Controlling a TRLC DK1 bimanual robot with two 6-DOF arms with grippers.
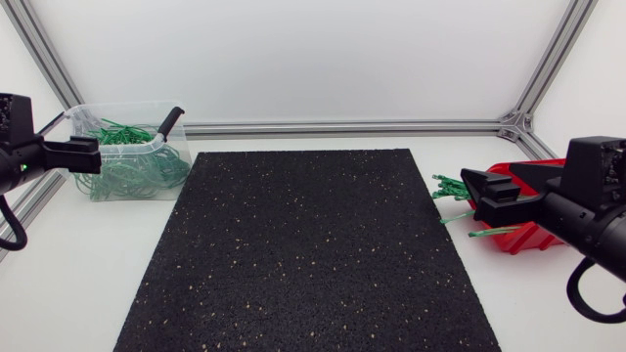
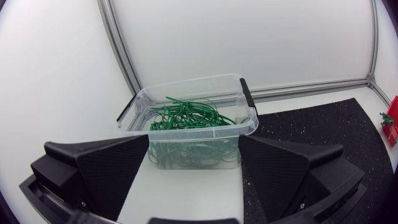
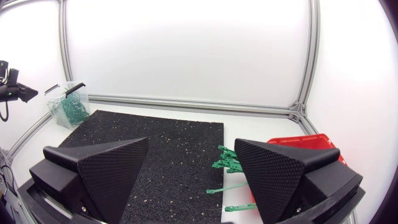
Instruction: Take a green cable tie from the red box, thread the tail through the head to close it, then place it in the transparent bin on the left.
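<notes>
- Transparent plastic bin (image 1: 122,106), far left, holds green loops (image 2: 186,118); left claw (image 2: 194,138) open before it.
- Red plastic box (image 1: 528,240), right; right claw (image 3: 191,146) open, empty, over its edge.
- Green cable ties (image 1: 452,188) spill out, tangled; several may lift together.

Speckled black mat (image 1: 313,244), lying flat on the white table (image 1: 78,284), between the left gripper (image 1: 93,154) and the right gripper (image 1: 471,191). Aluminium rail (image 1: 342,127) along the table's far edge, ahead of both.
</notes>
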